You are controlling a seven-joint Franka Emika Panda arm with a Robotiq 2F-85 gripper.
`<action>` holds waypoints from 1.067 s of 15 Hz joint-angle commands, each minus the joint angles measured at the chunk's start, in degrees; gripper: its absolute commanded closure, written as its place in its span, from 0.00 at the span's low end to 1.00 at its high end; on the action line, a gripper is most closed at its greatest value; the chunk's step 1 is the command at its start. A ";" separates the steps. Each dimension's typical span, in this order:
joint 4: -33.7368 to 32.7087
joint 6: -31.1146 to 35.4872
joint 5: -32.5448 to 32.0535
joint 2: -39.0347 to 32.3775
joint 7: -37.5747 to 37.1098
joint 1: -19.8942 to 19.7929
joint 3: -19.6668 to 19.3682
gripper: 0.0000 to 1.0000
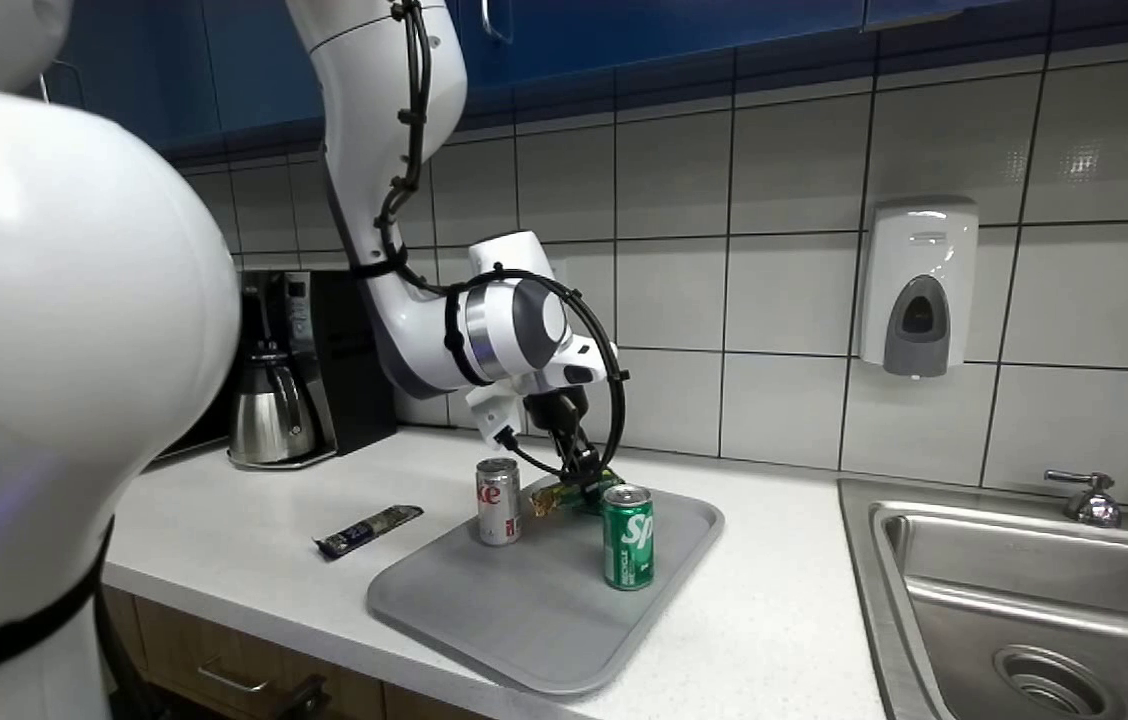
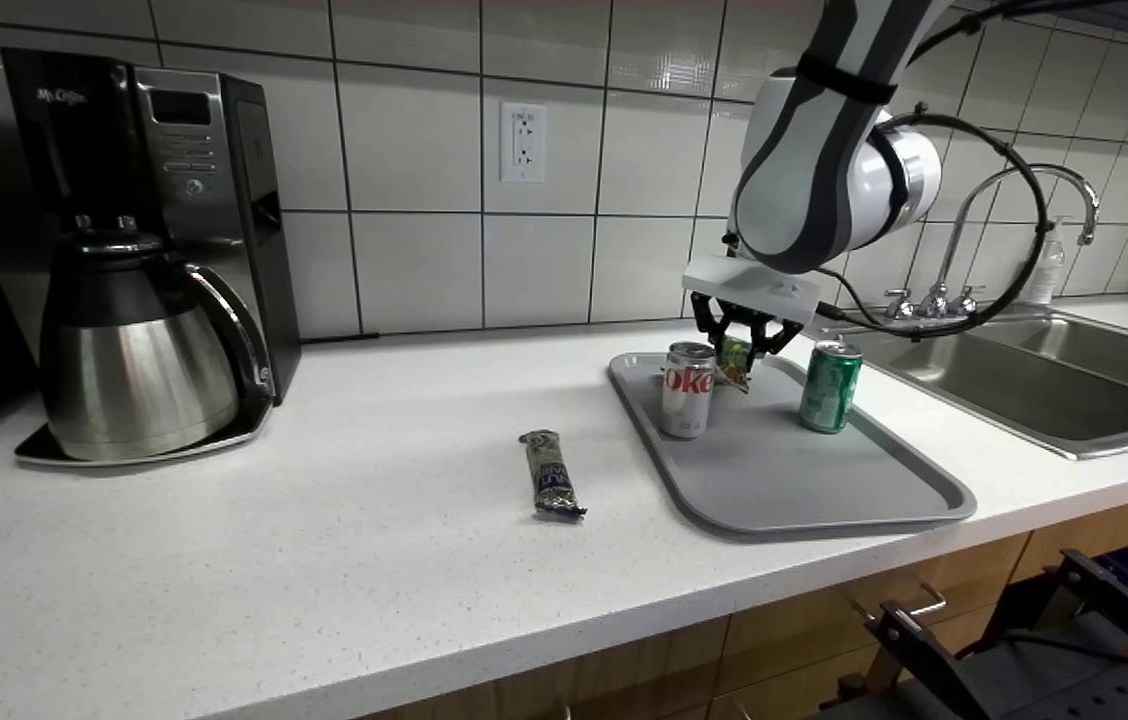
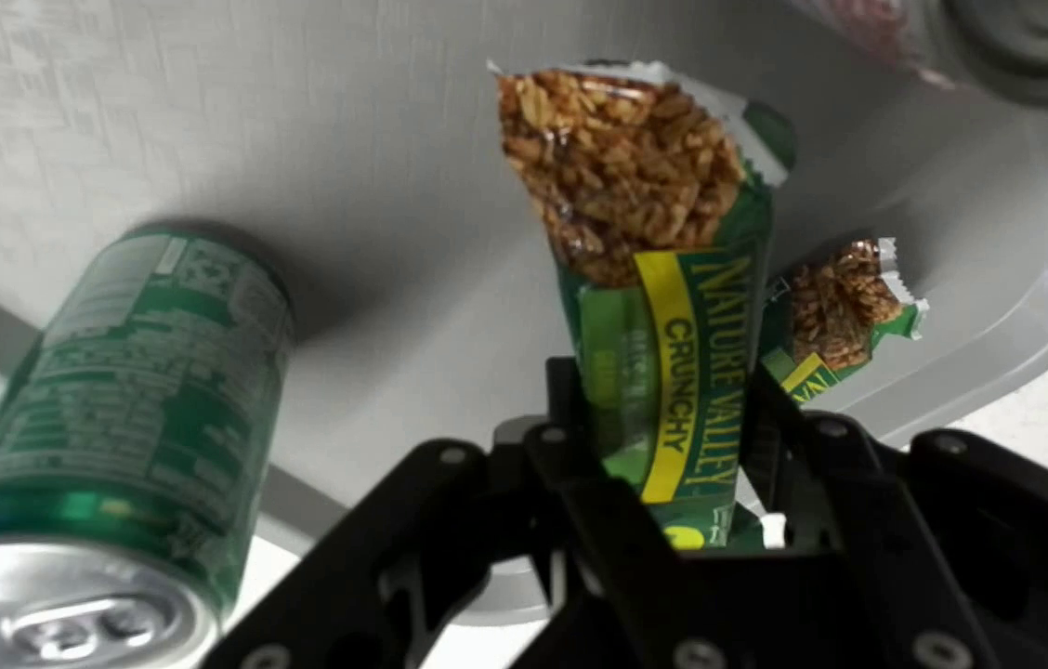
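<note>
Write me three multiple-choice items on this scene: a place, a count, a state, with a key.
1. Where does the nut bar lie? A) in the sink; B) on the white counter; C) on the coffee maker.
2. How many cans stand on the tray? A) two; B) three; C) four.
3. The gripper is: A) open; B) shut, empty; C) shut on a Nature Valley bar.

1 B: both exterior views show it there.
2 A: one green can, one silver can.
3 C: the wrist view shows the bar clamped.
</note>
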State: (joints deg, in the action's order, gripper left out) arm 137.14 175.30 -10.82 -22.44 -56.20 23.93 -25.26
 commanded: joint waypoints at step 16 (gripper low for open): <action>-5.99 0.68 5.02 0.20 12.36 -5.21 3.66 0.83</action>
State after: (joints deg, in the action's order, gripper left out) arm 132.29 175.35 -8.15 -22.18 -47.65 21.50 -23.89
